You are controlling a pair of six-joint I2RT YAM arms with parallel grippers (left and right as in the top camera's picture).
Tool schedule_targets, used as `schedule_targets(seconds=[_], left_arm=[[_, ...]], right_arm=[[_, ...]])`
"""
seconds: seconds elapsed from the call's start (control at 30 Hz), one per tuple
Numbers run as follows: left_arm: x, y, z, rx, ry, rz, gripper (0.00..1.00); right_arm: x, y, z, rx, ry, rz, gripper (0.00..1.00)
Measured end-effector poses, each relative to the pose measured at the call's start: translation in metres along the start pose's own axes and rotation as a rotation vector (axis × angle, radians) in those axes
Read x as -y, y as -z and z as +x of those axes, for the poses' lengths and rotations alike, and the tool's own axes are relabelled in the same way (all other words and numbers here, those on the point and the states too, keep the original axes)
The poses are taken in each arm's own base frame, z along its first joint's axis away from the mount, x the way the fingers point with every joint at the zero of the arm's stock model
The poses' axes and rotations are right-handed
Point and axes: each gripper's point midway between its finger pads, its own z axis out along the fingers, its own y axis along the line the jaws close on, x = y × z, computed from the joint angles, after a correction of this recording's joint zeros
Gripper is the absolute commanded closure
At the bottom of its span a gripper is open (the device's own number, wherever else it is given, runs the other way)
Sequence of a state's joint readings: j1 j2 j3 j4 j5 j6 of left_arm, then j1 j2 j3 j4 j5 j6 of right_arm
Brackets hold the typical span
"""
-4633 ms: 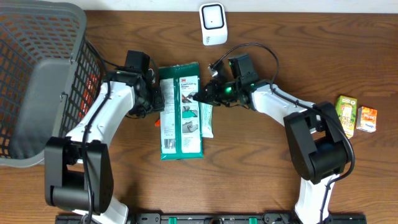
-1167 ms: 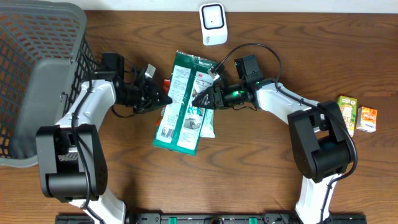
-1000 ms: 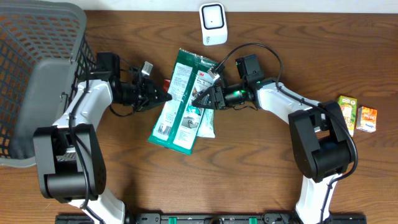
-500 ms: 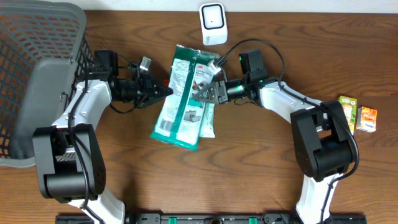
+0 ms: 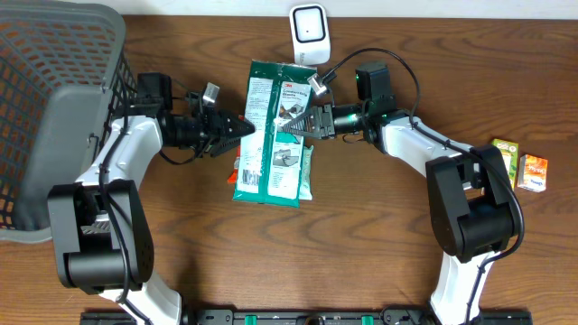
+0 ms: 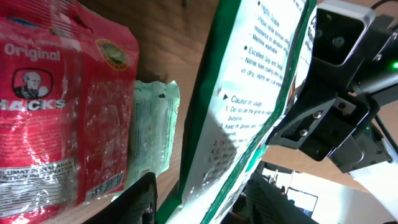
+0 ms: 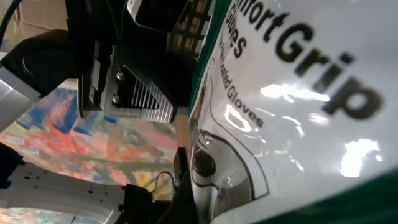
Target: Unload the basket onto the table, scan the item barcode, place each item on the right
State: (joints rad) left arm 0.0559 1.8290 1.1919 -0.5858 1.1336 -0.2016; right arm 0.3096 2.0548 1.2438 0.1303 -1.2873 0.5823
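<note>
The item is a green-and-white glove package, held above the table just below the white scanner. My right gripper is shut on the package's right edge, and the package's printed face fills the right wrist view. My left gripper is at the package's left edge. In the left wrist view its dark fingers stand apart, with the package's edge loose between them. A barcode is visible on the package's lower left in the overhead view.
A red Hacks candy bag and a pale green packet lie on the table under the package. A dark mesh basket fills the left side. Two small cartons stand at the far right.
The package rose toward the scanner and turned more upright. My right gripper closed on its right edge. My left gripper's jaws opened off its left edge.
</note>
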Motion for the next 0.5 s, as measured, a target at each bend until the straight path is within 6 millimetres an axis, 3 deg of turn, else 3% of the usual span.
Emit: schedule_targets(seconds=[0.3,0.33,0.37,0.4,0.43,0.5], left_arm=[[0.007,-0.023,0.017,-0.068,-0.049,-0.024,0.81],[0.006,-0.025,0.019,-0.075,-0.047,-0.039,0.93],[0.003,-0.026,0.022,-0.082,-0.037,-0.059,0.93],[0.0,-0.026,0.024,-0.088,-0.023,-0.078,0.93],[-0.003,-0.026,0.027,-0.097,-0.01,-0.094,0.93],[-0.008,-0.025,0.034,-0.115,0.009,-0.125,0.93]], right_arm=[[-0.003,-0.004,0.002,-0.011,-0.01,-0.01,0.99],[-0.004,-0.006,0.004,-0.018,-0.008,-0.014,0.99],[-0.007,-0.01,0.007,-0.031,-0.005,-0.022,0.98],[-0.008,-0.013,0.008,-0.039,-0.004,-0.026,0.92],[-0.01,-0.016,0.011,-0.047,-0.005,-0.029,0.79],[-0.012,-0.023,0.015,-0.065,-0.01,-0.035,0.61]])
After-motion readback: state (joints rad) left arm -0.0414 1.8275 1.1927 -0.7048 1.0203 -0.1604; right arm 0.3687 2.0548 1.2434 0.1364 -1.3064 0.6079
